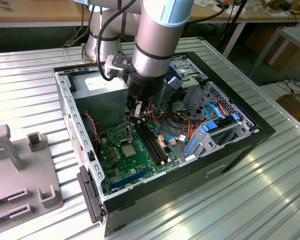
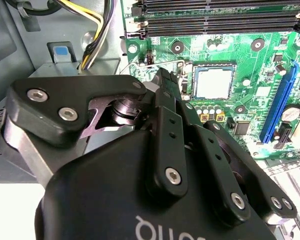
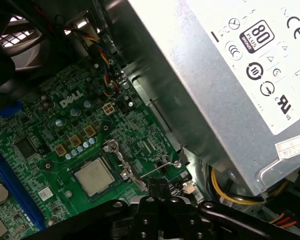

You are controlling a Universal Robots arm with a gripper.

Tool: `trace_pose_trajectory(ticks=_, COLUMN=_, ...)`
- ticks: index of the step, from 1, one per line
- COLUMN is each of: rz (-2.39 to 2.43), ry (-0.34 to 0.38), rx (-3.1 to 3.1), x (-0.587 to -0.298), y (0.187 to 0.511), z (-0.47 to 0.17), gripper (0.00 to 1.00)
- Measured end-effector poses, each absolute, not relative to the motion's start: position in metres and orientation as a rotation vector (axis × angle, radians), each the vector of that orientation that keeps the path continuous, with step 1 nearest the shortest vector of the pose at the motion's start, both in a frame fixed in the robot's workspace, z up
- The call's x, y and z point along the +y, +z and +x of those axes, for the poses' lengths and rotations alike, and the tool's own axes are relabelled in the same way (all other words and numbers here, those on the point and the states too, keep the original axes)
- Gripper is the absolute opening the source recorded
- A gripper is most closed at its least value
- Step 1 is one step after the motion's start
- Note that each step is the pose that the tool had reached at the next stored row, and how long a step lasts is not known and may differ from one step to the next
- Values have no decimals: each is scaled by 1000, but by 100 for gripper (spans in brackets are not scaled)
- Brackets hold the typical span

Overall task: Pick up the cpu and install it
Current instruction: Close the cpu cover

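Sitting in its socket [image 2: 214, 82], the cpu [image 2: 213, 83] lies beside the claw [image 3: 158, 187] (fingers pressed together, holding nothing).

Bright even light, glare on ribbed table [image 1: 30, 80] (case interior perhaps dimmer)

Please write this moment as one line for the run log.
cpu: lying in its socket on the green board | gripper: shut, empty, beside socket | case: open

Grey-and-blue jointed metal arm [image 1: 155, 37] angled steeply downward, wrist vertical. Black two-finger gripper [image 1: 135, 116] pointing down; fingertips [image 3: 158, 186] pressed together, nothing visible between them in both wrist views.
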State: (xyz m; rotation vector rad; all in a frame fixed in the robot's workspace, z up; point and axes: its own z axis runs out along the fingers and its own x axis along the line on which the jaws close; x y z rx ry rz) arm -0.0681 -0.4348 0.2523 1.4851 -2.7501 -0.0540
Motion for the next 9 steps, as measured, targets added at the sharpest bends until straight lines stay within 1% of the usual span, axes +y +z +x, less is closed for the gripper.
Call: trace_pose_trajectory(ticks=9, rz=1485, ry=-54, rx=-2750, x=-437, y=252, z=-68, gripper=11)
